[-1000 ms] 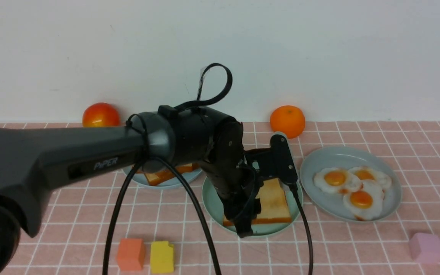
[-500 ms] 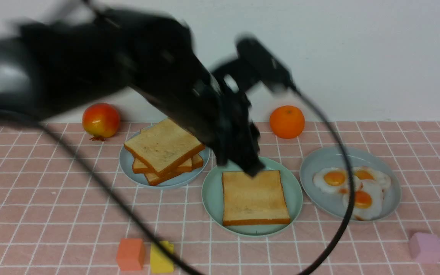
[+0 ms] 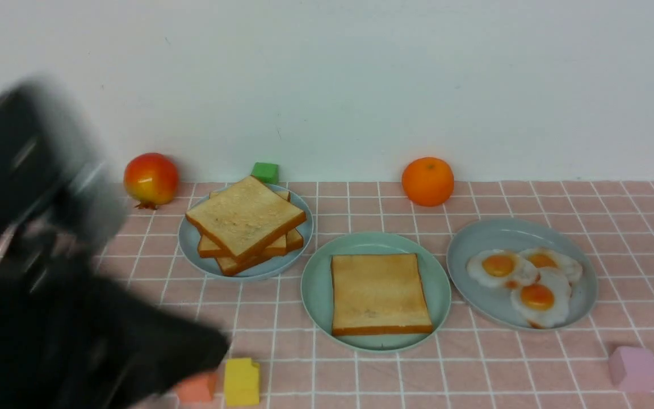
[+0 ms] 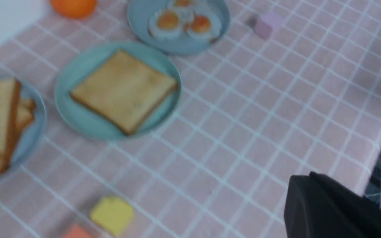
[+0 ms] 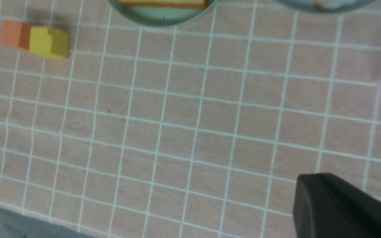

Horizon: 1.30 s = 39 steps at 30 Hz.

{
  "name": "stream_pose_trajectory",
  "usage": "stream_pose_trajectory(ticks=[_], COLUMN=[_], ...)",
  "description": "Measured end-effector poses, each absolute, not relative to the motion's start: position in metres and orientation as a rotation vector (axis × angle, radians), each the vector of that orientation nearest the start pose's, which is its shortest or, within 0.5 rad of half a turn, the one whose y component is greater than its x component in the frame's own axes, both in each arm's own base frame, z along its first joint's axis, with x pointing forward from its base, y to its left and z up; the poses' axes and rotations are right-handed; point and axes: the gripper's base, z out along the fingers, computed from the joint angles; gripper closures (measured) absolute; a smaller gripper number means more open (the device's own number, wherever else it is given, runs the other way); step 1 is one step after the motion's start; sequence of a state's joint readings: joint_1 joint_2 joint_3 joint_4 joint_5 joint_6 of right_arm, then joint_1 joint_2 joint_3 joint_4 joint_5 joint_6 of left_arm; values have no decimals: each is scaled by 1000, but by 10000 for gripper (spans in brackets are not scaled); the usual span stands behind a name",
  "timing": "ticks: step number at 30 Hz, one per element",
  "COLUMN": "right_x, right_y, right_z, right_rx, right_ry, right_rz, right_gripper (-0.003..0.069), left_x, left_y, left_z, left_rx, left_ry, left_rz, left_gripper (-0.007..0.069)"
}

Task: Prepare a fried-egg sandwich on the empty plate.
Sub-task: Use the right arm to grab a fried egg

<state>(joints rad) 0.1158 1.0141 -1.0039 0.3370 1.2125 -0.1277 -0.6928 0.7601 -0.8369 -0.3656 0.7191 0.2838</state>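
Note:
One toast slice (image 3: 380, 292) lies flat on the mint-green plate (image 3: 315, 289) at the table's middle. More toast slices (image 3: 244, 218) are stacked on a blue-grey plate (image 3: 191, 255) to its left. Three fried eggs (image 3: 523, 278) lie on another blue-grey plate (image 3: 463, 244) to its right. My left arm (image 3: 49, 284) is a dark blur at the front left, away from the plates. The left gripper (image 4: 301, 180) is shut and holds nothing. The right gripper (image 5: 309, 180) is also shut and empty, over bare cloth in front of the mint-green plate (image 5: 157, 18).
A red fruit (image 3: 151, 178), a green block (image 3: 264, 171) and an orange (image 3: 427, 180) stand along the back wall. Yellow (image 3: 242, 380) and orange (image 3: 196, 389) blocks sit at the front left, a lilac block (image 3: 633, 368) at the front right.
The left arm has risen off the toast on the mint-green plate and swung back to the front left, shutting its jaws. The toast stays on the plate.

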Motion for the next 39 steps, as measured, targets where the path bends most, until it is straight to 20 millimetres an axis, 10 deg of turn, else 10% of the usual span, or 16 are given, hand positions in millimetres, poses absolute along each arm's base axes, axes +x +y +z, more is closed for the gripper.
stream_pose_trajectory(ticks=[11,18,25,39], right_x=[268,329,355,377], right_y=[101,108,113,117], right_z=[276,227,194,150], right_rx=[-857,-1219,-1335,-1565], right_ry=[2567,2439,2409,2260], right_rz=[67,-313,-401,-538], right_gripper=[596,358,141,116], left_x=[52,52,52,52], left_y=[-73,-73,-73,-73], left_z=[329,329,329,329], left_rx=[810,808,811,869], left_ry=[1869,1867,1869,1834], left_rz=[-716,-715,-716,-674], left_gripper=[613,613,613,613])
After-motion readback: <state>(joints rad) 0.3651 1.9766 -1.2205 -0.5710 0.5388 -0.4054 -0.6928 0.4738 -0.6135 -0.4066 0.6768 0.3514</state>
